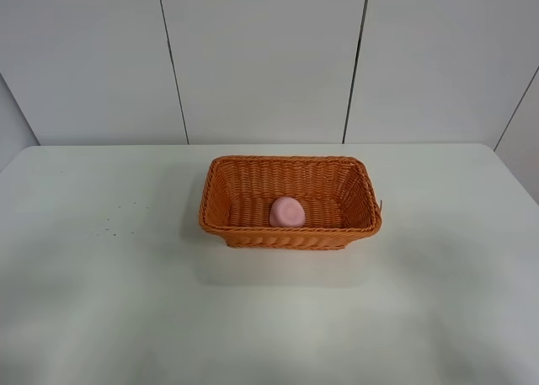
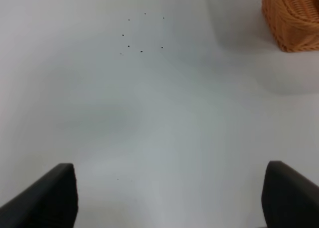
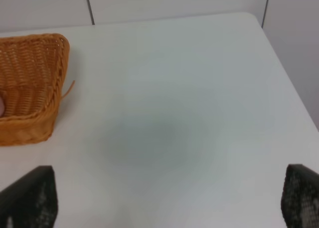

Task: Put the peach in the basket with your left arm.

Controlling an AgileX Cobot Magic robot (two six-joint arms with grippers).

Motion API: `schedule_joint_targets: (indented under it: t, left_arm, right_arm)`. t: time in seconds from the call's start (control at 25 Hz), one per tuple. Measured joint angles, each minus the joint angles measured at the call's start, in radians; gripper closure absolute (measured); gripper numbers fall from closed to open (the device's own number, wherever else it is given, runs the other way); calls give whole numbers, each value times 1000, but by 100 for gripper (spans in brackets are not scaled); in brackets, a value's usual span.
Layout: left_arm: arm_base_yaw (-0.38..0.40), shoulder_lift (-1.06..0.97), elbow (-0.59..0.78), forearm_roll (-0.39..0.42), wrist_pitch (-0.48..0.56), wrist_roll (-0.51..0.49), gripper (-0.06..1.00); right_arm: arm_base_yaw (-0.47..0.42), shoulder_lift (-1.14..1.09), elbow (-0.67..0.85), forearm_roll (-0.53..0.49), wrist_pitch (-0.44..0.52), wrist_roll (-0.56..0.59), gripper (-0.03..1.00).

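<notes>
The pink peach lies inside the orange wicker basket near its front wall, at the middle of the white table. Neither arm shows in the exterior high view. In the left wrist view my left gripper is open and empty over bare table, with a corner of the basket far off. In the right wrist view my right gripper is open and empty; the basket's end shows there, with a sliver of the peach at the frame edge.
The white table has a few small dark specks left of the basket. A panelled white wall stands behind the table's far edge. The table's right corner shows in the right wrist view.
</notes>
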Motion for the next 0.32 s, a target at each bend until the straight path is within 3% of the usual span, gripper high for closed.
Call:
schedule_joint_targets:
  t: [0.32]
  left_arm:
    - [0, -2, 0, 0, 0, -3, 9]
  right_arm:
    - [0, 0, 0, 0, 0, 0, 27]
